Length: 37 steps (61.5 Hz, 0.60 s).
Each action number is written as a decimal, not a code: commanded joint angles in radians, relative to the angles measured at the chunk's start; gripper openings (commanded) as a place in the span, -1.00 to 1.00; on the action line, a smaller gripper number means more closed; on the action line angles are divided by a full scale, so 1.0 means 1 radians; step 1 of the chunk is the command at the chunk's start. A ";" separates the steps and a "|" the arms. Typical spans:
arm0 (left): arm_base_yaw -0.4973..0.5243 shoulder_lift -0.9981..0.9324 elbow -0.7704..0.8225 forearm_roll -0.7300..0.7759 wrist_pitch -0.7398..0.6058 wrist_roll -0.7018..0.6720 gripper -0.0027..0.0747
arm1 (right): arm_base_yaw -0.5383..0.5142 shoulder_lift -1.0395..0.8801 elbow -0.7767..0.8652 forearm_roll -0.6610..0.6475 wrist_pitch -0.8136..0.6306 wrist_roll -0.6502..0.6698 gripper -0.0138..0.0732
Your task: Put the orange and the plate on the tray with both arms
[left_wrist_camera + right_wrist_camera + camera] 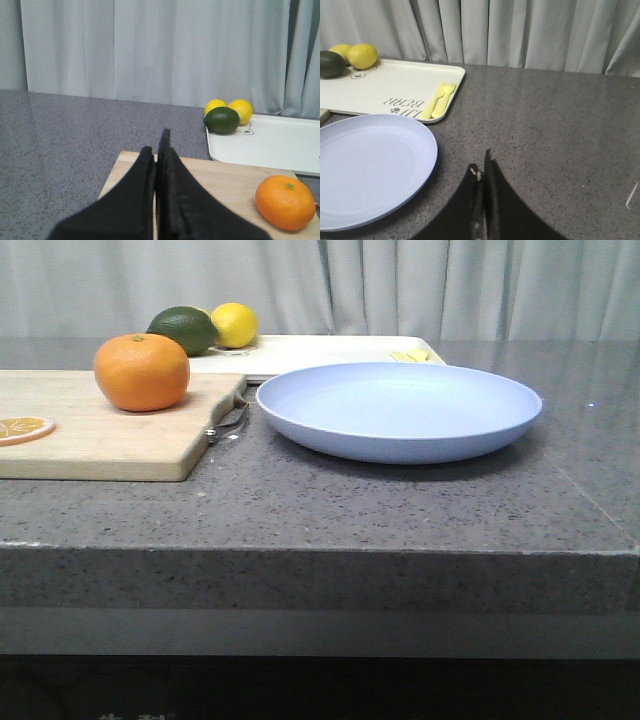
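While both grippers, left and right, hang closed and empty, the orange sits on the board's far right corner, plate beside it, tray seemingly just behind.

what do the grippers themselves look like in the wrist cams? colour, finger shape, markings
Both alike: the left gripper and the right gripper have matte black fingers, broad at the base and tapering to narrow tips. No markings or cables visible. The arms themselves are out of frame.
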State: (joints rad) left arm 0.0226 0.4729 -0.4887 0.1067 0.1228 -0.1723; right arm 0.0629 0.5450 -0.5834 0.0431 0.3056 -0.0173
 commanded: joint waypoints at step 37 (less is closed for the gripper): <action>0.001 0.046 -0.041 0.003 -0.084 -0.006 0.79 | -0.001 0.035 -0.041 0.001 -0.091 -0.001 0.79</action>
State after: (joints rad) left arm 0.0226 0.5098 -0.4932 0.1067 0.1228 -0.1723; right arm 0.0629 0.5750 -0.5879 0.0431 0.3021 -0.0173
